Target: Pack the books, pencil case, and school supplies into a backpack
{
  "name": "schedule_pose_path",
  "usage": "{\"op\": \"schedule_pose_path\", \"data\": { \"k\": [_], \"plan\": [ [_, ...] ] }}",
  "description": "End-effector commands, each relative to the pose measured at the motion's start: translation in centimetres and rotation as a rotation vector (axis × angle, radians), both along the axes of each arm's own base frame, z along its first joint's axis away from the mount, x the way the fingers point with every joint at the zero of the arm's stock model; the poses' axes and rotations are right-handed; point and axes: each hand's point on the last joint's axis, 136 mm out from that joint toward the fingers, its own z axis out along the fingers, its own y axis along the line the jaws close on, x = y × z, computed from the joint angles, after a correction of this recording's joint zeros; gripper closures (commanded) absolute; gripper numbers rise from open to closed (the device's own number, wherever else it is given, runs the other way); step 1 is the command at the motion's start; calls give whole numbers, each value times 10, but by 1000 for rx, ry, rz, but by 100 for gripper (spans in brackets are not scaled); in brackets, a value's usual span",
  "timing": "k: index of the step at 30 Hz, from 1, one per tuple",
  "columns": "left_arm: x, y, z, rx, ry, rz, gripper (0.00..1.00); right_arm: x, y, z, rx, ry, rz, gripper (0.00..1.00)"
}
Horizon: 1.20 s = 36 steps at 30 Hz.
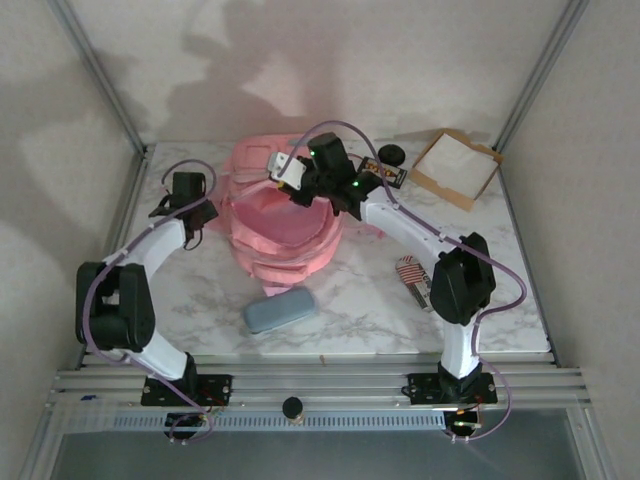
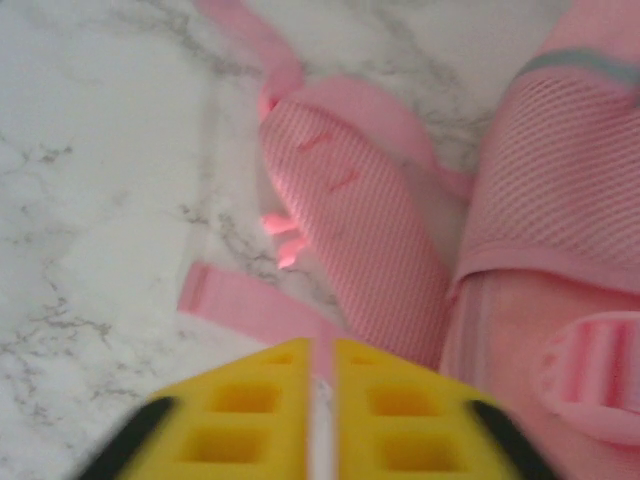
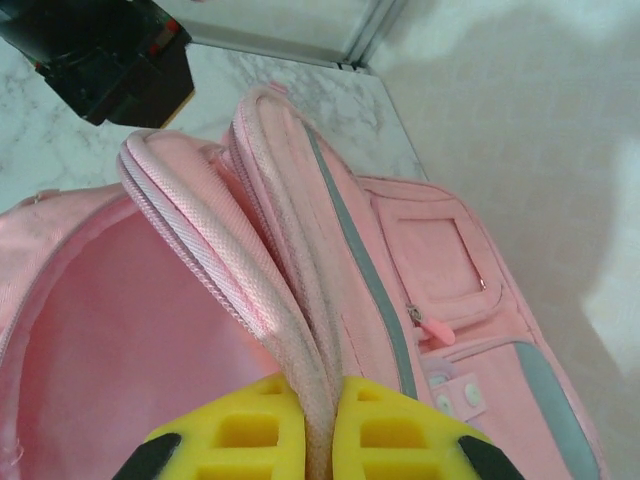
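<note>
Top external view: the backpack (image 1: pixel 285 235) lies at the centre of the bench (image 1: pixel 370 315), its main compartment gaping upward. The right gripper (image 1: pixel 287 170) sits at the far rim of that opening, on the side toward the bench's far edge. The left gripper (image 1: pixel 200 212) sits just beside the backpack's left flank, over the marble. The pencil case (image 1: pixel 280 311) lies flat between the backpack and the near edge, apart from both grippers. The school supplies (image 1: pixel 412 277) lie in the near right quarter, just beside the right arm's elbow. A cardboard tray (image 1: pixel 457 167) occupies the far right corner, with a black round object (image 1: pixel 392 153) and a black rectangular item (image 1: pixel 386 175) just to its left. Left wrist view: the left gripper (image 2: pixel 322 352) points down at a pink shoulder strap (image 2: pixel 350 215) and a flat webbing band (image 2: pixel 250 305) lying on the marble. Its fingers (image 2: pixel 250 410) stand close together, parted by a thin pale slit, and they clamp nothing. Right wrist view: the right gripper (image 3: pixel 320 395) is closed on the backpack (image 3: pixel 420 260), with the zip-edged rim of the opening pinched between the two yellow pads. The pink lining lies on one side of the pinched rim, the front pocket on the other.
</note>
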Motion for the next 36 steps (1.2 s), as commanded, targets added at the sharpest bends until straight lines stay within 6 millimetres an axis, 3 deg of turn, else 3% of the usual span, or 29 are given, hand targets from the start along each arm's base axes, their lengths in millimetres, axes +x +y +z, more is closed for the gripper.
{"op": "schedule_pose_path", "data": {
  "k": [1,5,11,14,17,24,36],
  "plan": [
    [-8,-9,55,-8,-166,-42,63,-3,7,69,149,-111,47,100],
    [-40,-24,92,-28,-292,-111,53,-2,7,71,170,-93,66,100],
    [-70,-69,122,119,-434,-325,39,-1,12,70,150,-29,90,100],
    [-69,-86,143,142,-522,-437,23,-4,13,68,147,-19,108,100],
    [-58,-110,160,178,-532,-572,20,-5,12,69,147,-19,108,100],
    [-53,-156,152,213,-439,-864,20,-8,13,72,170,-5,111,100],
    [-40,-176,119,215,-299,-1005,20,-7,5,79,214,33,117,100]
  ]
}}
